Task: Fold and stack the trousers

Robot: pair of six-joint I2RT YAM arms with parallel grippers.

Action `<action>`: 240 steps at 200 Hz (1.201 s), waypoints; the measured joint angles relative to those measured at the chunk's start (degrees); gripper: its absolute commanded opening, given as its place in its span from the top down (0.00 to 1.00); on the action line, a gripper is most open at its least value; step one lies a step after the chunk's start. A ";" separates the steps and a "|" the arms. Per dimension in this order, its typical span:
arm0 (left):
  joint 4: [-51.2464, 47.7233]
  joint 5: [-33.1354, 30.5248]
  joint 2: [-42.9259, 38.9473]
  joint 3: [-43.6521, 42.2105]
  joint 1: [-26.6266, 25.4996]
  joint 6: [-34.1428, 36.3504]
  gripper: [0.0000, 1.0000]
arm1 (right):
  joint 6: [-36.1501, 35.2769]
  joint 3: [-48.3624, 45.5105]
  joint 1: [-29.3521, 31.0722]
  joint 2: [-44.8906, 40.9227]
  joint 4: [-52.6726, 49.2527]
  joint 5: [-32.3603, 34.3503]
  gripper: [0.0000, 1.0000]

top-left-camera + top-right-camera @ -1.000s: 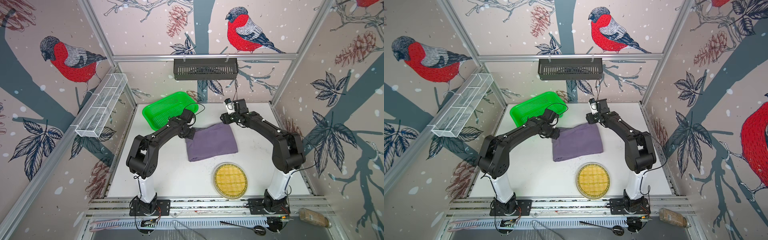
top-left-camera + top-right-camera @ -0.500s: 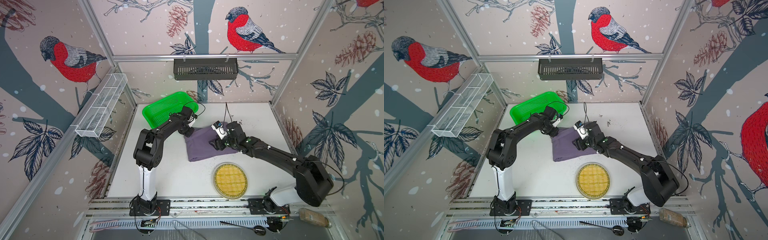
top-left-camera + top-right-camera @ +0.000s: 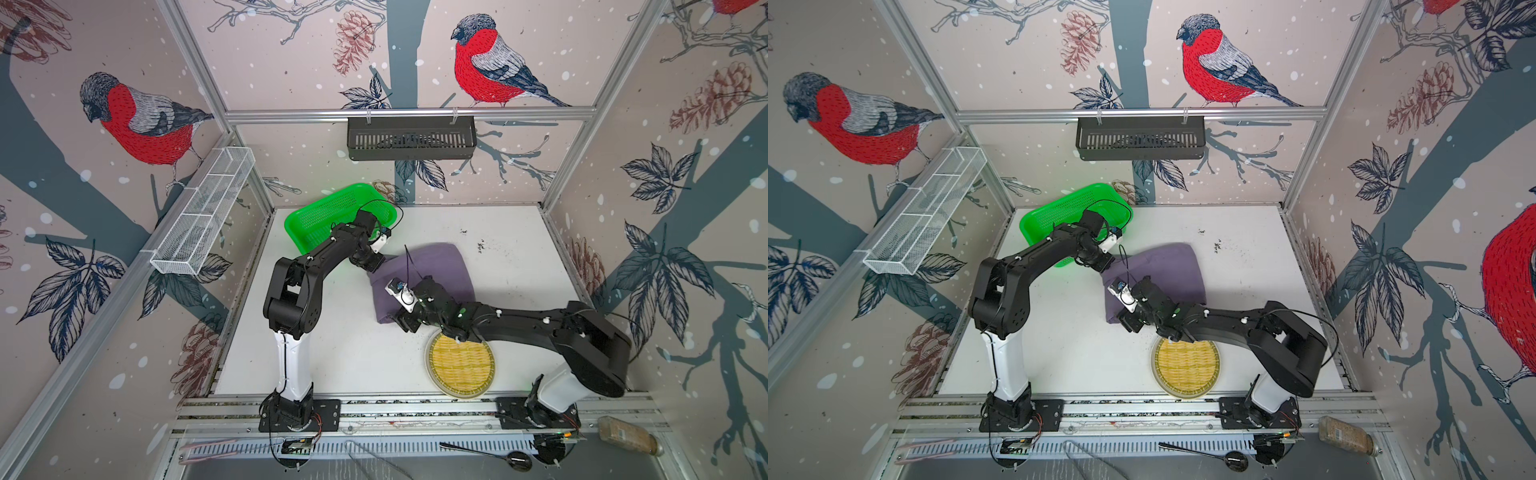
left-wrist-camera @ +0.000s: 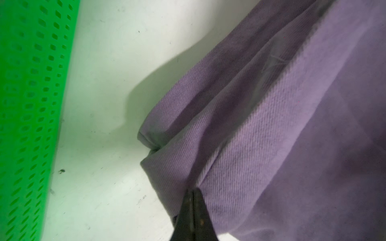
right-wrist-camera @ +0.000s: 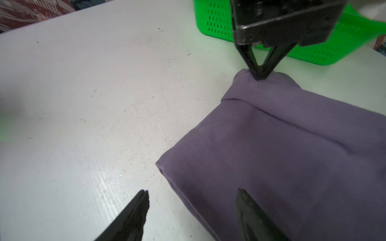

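In a top view, folded purple-grey soft cloth trousers (image 3: 432, 266) lie just beside the green perforated plastic basket (image 3: 316, 216). Left wrist view: the left gripper (image 4: 193, 192) is clamped on their basket-side corner. Right wrist view: the right gripper (image 5: 192, 191), spread and empty, straddles the corner away from the basket; it should catch every layer.

The trousers (image 4: 271, 125) are matt cloth with a fine diagonal rib. The basket (image 5: 211, 23) is glossy perforated plastic. The table (image 5: 83, 104) is smooth, scratched, faintly shiny. The tray (image 3: 461, 365) looks woven.

Top views look down; wrist cameras near trousers (image 4: 292, 125).
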 measured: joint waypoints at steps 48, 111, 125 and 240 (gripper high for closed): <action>-1.73 1.86 0.46 1.79 1.05 0.17 1.00 | -5.99 4.94 4.11 9.49 2.45 8.15 0.28; -3.04 2.89 2.73 4.83 2.16 0.26 1.00 | -9.57 5.53 6.84 16.11 4.31 17.86 0.60; -3.41 2.71 3.54 5.60 2.25 0.66 1.00 | -9.49 5.20 6.69 16.11 4.44 19.19 0.69; -5.11 -1.97 8.17 13.44 4.63 2.36 1.00 | -8.04 -2.97 6.91 5.68 6.43 17.70 0.93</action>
